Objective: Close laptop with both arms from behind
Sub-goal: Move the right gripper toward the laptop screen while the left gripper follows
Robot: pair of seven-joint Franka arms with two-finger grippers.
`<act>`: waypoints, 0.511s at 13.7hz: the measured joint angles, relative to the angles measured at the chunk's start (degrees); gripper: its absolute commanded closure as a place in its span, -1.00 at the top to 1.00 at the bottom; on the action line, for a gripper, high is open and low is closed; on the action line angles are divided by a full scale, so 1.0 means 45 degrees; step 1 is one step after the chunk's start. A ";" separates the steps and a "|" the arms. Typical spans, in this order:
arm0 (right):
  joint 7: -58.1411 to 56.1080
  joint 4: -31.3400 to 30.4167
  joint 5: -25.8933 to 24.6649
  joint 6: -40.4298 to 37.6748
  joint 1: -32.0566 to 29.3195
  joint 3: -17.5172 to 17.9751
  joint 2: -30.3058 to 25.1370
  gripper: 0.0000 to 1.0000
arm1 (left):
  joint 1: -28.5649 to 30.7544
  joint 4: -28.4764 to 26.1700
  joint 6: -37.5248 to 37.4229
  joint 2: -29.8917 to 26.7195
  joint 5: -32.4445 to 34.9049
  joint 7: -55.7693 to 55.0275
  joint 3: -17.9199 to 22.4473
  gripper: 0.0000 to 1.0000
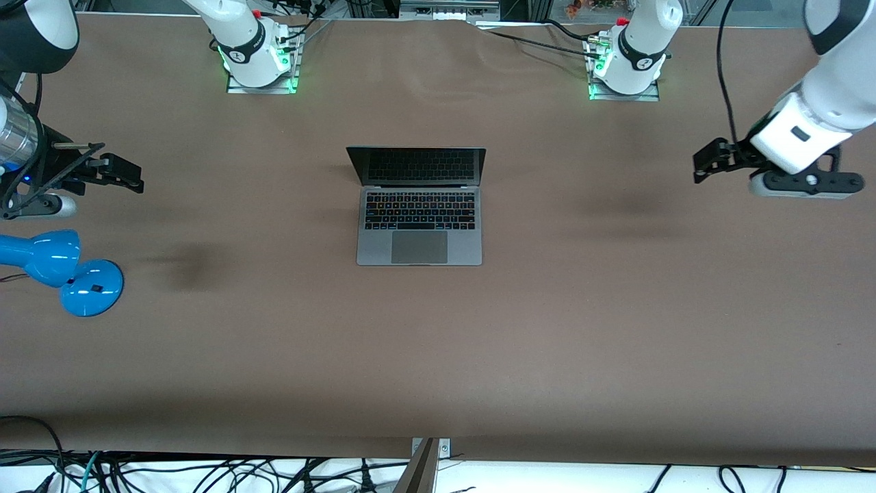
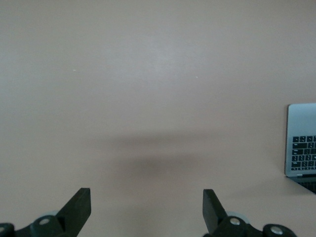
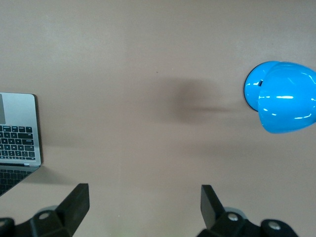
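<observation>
- The laptop stands open in the middle of the brown table, its dark screen raised on the side toward the arm bases, keyboard and trackpad facing the front camera.
- No lettering on its keys or case can be read; the keys show only as faint pale marks.
- The left gripper hangs in the air over bare table at the left arm's end, well apart from the laptop, fingers spread wide and grasping nothing.
- The right gripper hangs over the right arm's end, fingers likewise spread and empty.
- A blue desk lamp sits near it, nearer the front camera.
- The black bands at the arm bases carry small white marks too small to read.
</observation>
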 measured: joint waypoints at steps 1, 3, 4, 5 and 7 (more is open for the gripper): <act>0.0000 0.0003 0.0004 -0.0107 0.0003 0.0006 0.0011 1.00 | -0.0010 0.0000 -0.0017 0.0055 -0.0097 -0.0075 -0.0175 1.00; 0.0000 0.0003 0.0161 -0.0400 0.0010 0.0030 0.0100 1.00 | -0.0019 -0.0001 -0.0221 0.0121 -0.0323 -0.0497 -0.0607 1.00; 0.0000 0.0002 0.0366 -0.0452 0.0012 0.0040 0.0162 1.00 | -0.0021 0.0000 -0.0351 0.0124 -0.0383 -0.0877 -0.0917 1.00; 0.0000 0.0002 0.0698 -0.0538 0.0008 0.0038 0.0212 1.00 | -0.0025 0.0002 -0.0446 0.0122 -0.0394 -0.1376 -0.1294 1.00; 0.0000 0.0006 0.1973 -0.1143 -0.0013 0.0018 0.0326 1.00 | -0.0042 0.0004 -0.0502 0.0122 -0.0409 -0.2144 -0.2094 1.00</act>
